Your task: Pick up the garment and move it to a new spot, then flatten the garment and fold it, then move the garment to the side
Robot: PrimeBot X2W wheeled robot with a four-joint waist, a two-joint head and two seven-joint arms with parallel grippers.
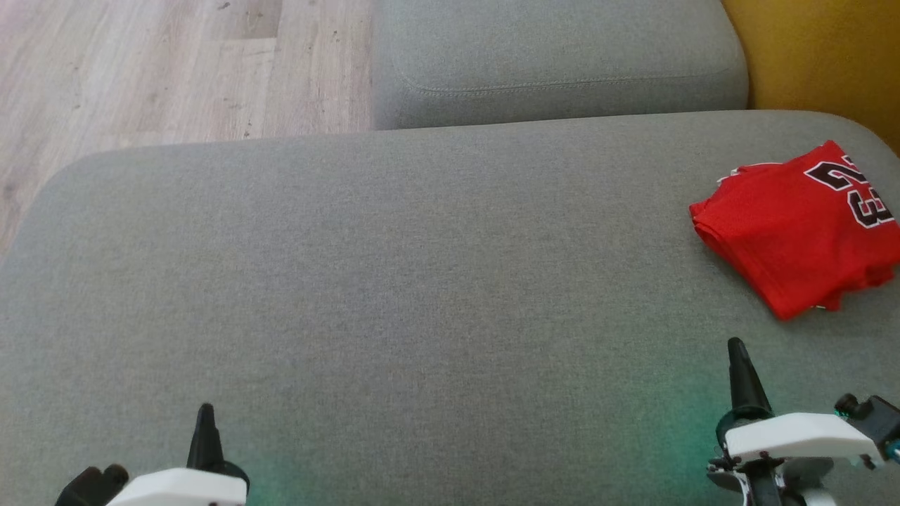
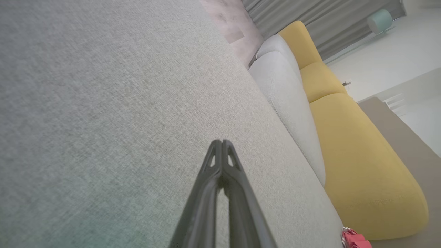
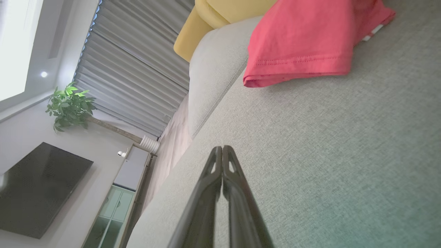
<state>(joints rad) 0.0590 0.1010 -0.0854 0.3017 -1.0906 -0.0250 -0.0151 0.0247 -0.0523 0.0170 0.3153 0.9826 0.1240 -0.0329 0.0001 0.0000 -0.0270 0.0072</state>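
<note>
The folded red garment lies at the far right of the grey sofa seat, near the right jaws at their one o'clock and well apart from the left jaws at two o'clock, both pairs closed tight and empty.

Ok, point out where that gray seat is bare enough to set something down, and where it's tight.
The gray seat lies bare from its left edge across to the folded red jersey, and between the left pincer and the right pincer. Only the right side is crowded: the jersey lies there, ahead of the right pincer.
</note>
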